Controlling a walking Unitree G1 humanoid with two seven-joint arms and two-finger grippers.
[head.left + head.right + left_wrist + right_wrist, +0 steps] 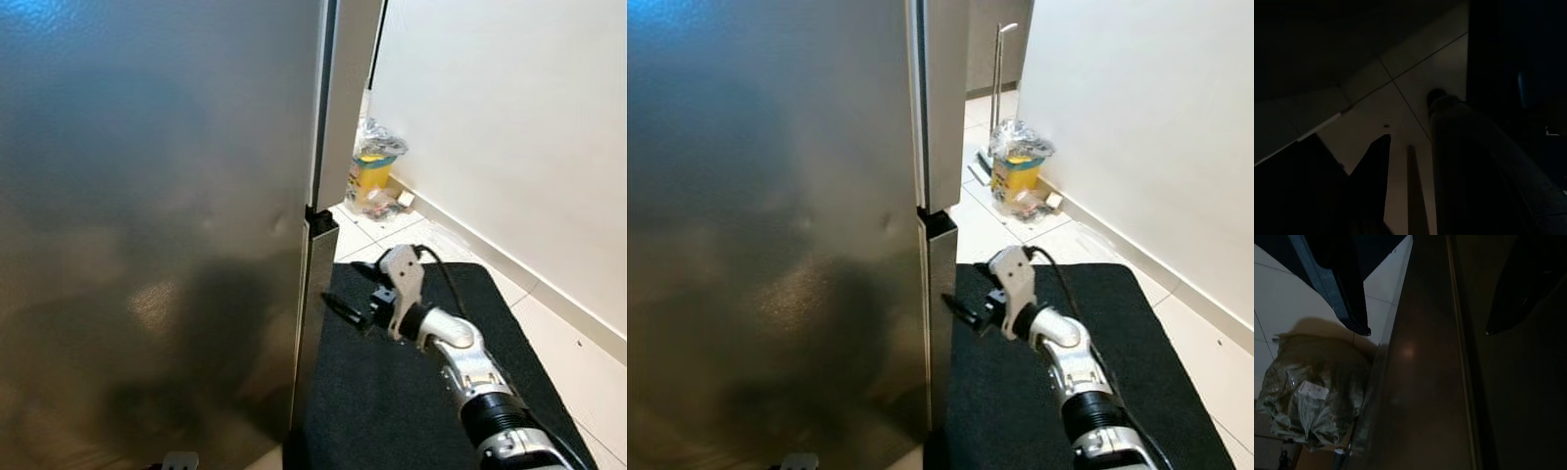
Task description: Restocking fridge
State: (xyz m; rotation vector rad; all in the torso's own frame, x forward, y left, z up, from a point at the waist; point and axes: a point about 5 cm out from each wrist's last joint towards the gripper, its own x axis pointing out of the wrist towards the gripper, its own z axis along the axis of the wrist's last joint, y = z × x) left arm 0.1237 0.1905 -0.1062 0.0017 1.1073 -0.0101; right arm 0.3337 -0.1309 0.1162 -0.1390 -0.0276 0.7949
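Observation:
The fridge [147,215] stands close in front with its steel doors closed; a seam [319,217] splits the upper door from the lower. My right gripper [345,286] is raised at the right edge of the lower door, just below the seam. It is open, and in the right wrist view the door's edge [1425,362] runs between the two fingers [1347,289] with nothing held. My left arm hangs idle; the left wrist view is dark, with floor tiles [1415,83] faintly visible.
A black mat [421,392] covers the floor to the right of the fridge. A clear plastic bag with a yellow container [374,176] sits by the white wall [509,127], which runs close on the right.

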